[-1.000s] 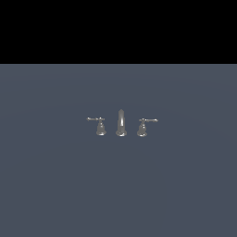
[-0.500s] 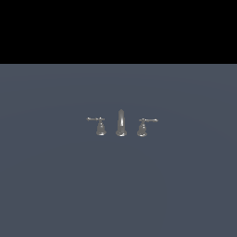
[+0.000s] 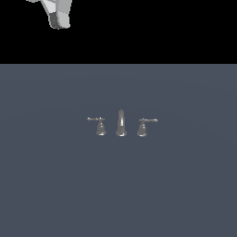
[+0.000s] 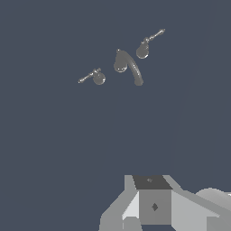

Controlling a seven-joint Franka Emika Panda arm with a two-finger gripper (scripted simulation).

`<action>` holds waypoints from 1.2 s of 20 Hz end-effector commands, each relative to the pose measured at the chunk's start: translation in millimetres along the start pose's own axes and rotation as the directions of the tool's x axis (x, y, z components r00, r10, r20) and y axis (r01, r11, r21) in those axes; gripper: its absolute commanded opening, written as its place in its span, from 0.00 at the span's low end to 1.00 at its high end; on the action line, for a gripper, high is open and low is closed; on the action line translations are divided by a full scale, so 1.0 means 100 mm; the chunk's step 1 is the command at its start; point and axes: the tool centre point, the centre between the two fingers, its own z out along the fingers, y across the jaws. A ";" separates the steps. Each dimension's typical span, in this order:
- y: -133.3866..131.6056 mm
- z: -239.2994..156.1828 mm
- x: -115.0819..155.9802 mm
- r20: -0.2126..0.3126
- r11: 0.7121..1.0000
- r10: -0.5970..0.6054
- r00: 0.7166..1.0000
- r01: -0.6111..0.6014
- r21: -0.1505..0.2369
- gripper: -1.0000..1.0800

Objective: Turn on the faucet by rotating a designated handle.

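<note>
Faucet [image 3: 121, 124] is sitting mid-table [image 3: 185, 194]. Target handle [image 3: 99, 125] is standing on the exterior view's left of the spout. Hand [image 3: 59, 17] is hovering far off, grip state unreadable. Judging rigid, slick metal; thin lever tip looks like the best purchase.

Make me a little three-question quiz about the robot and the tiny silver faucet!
1. True or false: the gripper is touching the handle.
2. What stands between the two handles? A) a cup B) the curved spout C) a sponge
3. Fill in: the faucet sits on a dark ____ floor.

Key: 1 false, it hangs far off, near the exterior view's upper left. 2 B. 3 grey.
</note>
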 end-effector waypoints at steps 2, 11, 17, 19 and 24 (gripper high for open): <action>-0.16 0.20 0.06 -0.001 0.997 0.073 0.997 -0.073 -0.001 0.00; -0.51 0.68 0.28 -0.003 0.970 0.244 0.970 -0.244 -0.004 0.00; -0.71 0.98 0.45 -0.005 0.938 0.347 0.938 -0.347 -0.006 0.00; -0.77 1.07 0.51 -0.006 0.925 0.379 0.925 -0.379 -0.007 0.00; -0.90 1.31 0.66 -0.009 0.889 0.457 0.889 -0.458 -0.009 0.00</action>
